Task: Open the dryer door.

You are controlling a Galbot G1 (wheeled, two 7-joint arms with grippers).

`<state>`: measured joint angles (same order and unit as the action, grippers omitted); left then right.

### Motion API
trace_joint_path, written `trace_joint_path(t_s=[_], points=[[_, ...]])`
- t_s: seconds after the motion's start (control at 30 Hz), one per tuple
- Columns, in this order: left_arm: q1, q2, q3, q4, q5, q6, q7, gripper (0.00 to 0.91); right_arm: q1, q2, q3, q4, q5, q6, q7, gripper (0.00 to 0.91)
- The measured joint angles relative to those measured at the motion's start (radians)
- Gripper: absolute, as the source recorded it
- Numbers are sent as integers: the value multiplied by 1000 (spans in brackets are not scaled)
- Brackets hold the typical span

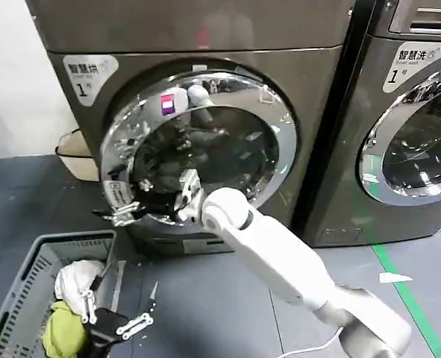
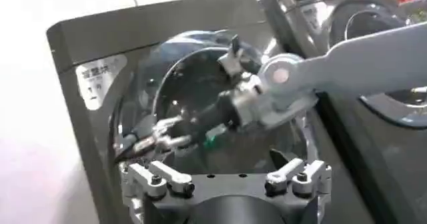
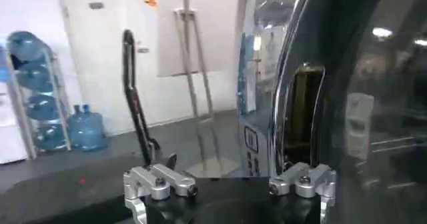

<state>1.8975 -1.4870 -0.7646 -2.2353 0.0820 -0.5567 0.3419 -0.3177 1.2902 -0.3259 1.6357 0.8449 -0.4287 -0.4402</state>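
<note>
We see a grey laundry basket (image 1: 26, 287) on the dark floor (image 1: 205, 298), holding a white cloth (image 1: 74, 280) and a yellow-green cloth (image 1: 60, 332) just below it. To the right stands a second grey machine (image 1: 414, 127) — its round chrome-rimmed door (image 1: 421, 142) closed. A strip of green tape (image 1: 410, 298) runs along the floor beside it. In the right wrist view, blue water bottles (image 3: 37, 89) sit stacked on a rack, two more (image 3: 87, 129) on the floor.

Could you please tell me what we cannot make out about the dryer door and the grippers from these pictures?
- Head view: whether the dryer door has unlatched; the right gripper and its arm cover the door's left rim.
- Right wrist view: the door's handle recess is partly behind the gripper's fingers; contact is unclear.
- Head view: the left gripper by the laundry basket is cut off by the bottom edge.
</note>
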Motion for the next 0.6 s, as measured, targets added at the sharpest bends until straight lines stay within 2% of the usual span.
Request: trace_joint_path(t_s=[0.37,0.6], points=[[-1,53,-193,39,-8,68,-3,907,-4,-106,-21,113,64,-3,-8,907],[-39,105,-303,71,-83,79,-4,907,-21,-165,-36,184,91,2,-23,907]])
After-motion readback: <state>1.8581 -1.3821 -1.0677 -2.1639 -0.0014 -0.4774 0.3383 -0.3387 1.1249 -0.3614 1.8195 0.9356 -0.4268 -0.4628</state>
